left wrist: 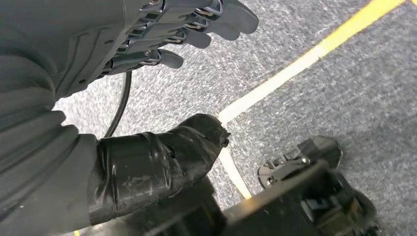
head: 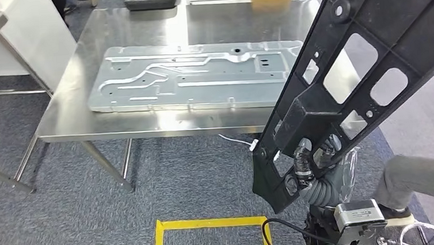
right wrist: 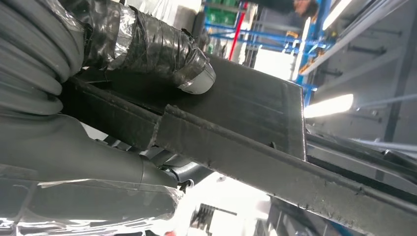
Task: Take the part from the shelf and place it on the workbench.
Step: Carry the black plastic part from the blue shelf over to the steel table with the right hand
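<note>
Workbench (head: 138, 24) bears metal panel (head: 200, 74); right hand (head: 310, 162) grips black part (head: 350, 73); left hand (left wrist: 147, 44) empty, fingers spread over carpet.

The right hand (head: 311, 161) has dark fingers with silvery metal links and joins a grey ribbed cover, with clear plastic film crinkled around the forearm beside it. Just below that cover sits a small light-grey box with a dark window (head: 359, 213), and a thin black cable (head: 280, 229) loops out beside the box. The left hand (left wrist: 162, 44) has a dark grey moulded back, metal links along its dark fingers, and a thick thumb (left wrist: 162, 162) wrapped in glossy black tape next to the grey ribbed cover.
</note>
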